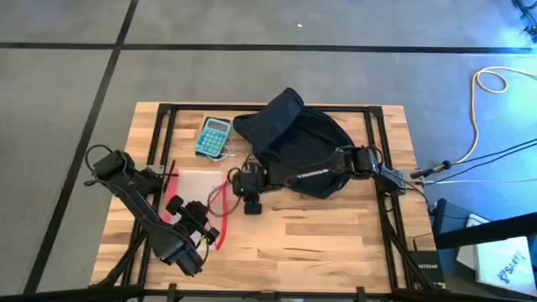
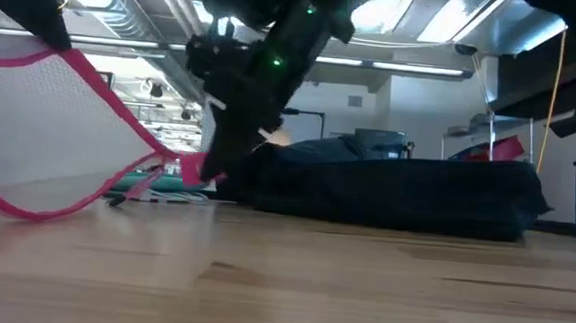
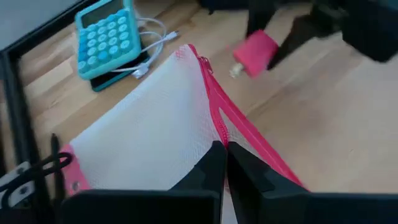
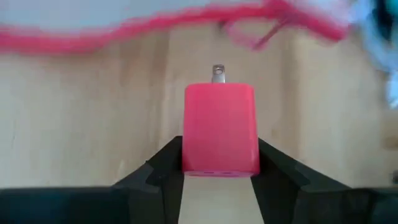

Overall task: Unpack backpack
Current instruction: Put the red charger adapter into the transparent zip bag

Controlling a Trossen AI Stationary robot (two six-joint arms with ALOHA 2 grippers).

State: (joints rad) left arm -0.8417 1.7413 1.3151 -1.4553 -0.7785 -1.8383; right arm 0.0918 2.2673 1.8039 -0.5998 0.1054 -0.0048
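pink charger plug (image 4: 221, 129) clamped between right gripper (image 4: 221, 165) fingers, prongs pointing toward mesh pouch (image 3: 149, 130). backpack (image 1: 295, 144) lies slumped on wood table (image 1: 327, 235), just behind that gripper, mouth toward calculator (image 1: 213, 136). left gripper (image 3: 225, 163) pinched shut on pouch's pink zip edge, lifting it off table on far side from backpack. step in hand, by my read: item out of backpack, heading for pouch. next move calls for bringing plug to pouch opening, left holding edge up, then release.
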